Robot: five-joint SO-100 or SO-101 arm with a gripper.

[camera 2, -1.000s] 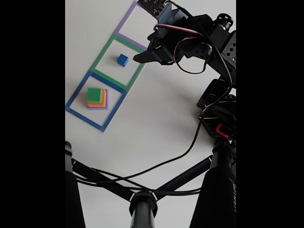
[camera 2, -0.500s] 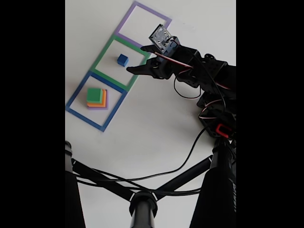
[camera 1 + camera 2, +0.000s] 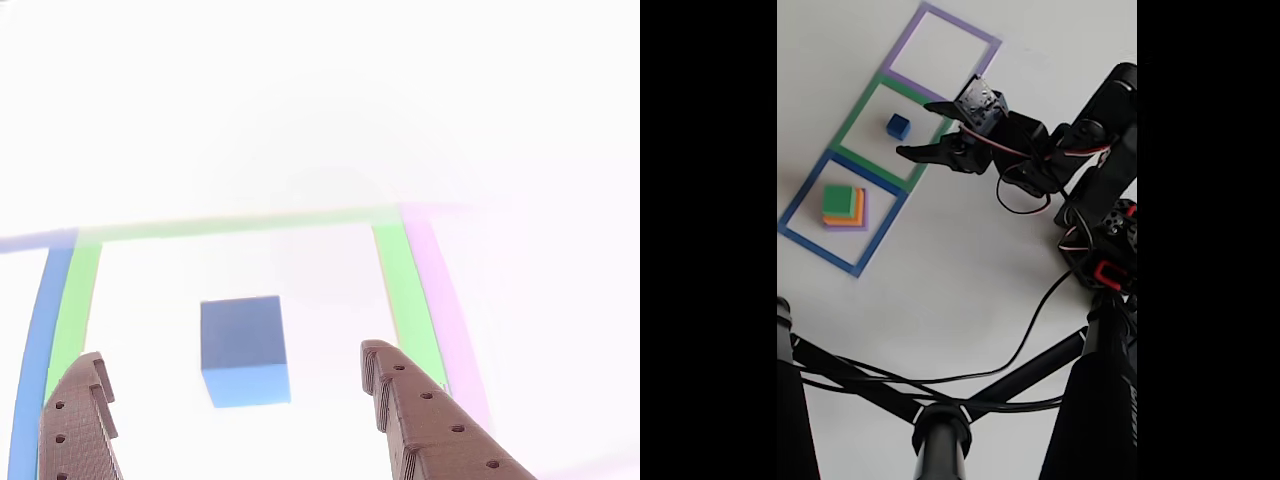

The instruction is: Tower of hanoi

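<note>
Lowered since the earlier frame, my gripper point(image 3: 918, 128), jaws apart, nears the blue cube point(image 3: 898, 125) straight ahead; I risk nudging it off-centre.

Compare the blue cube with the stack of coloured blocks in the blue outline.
The blue cube sits alone in the green outline; the stack is in the blue outline. The cube is one small piece; the stack is wider, layered green, orange, purple. The open tool faces the cube, away from the stack. Both rest untouched.
</note>
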